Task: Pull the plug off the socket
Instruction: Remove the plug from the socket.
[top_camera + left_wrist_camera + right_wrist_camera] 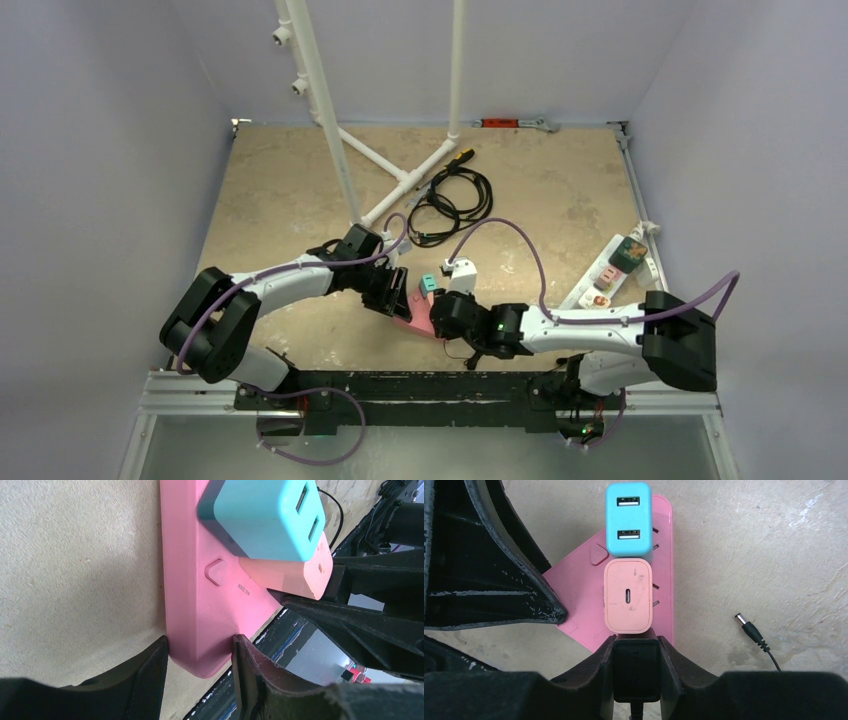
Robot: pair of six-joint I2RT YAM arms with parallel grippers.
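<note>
"Where was the pink socket strip (pixel 414 317) when you looked?"

"Flat on the table (pixel 280 200), close to the near edge and between the two arms. The left gripper (pixel 199 650) had hold of one short end, with a finger pressed against each long side."

"And the plug?"

"The black plug (pixel 636 672) sat at the other end of the strip. The right gripper (pixel 636 645) was clamped round it, its fingers tight on both flanks. The plug's body touched the peach charger (pixel 628 596) next to it. I couldn't tell whether its pins were seated in the socket, because the fingers hid that part."

"What else was on the strip?"

"A teal charger (pixel 628 517) with two USB ports stood just beyond the peach one, so the three made a row along the strip. There was also a small button on the pink face beside them."

"Was anything else lying about?"

"A loose barrel connector (pixel 746 626) on a thin black lead lay on the table, near the strip but not touching it. Farther back there was a coiled black cable (pixel 450 200). A white power strip (pixel 610 275) with a few adapters plugged in lay by the right edge, well apart from the pink one."
</note>
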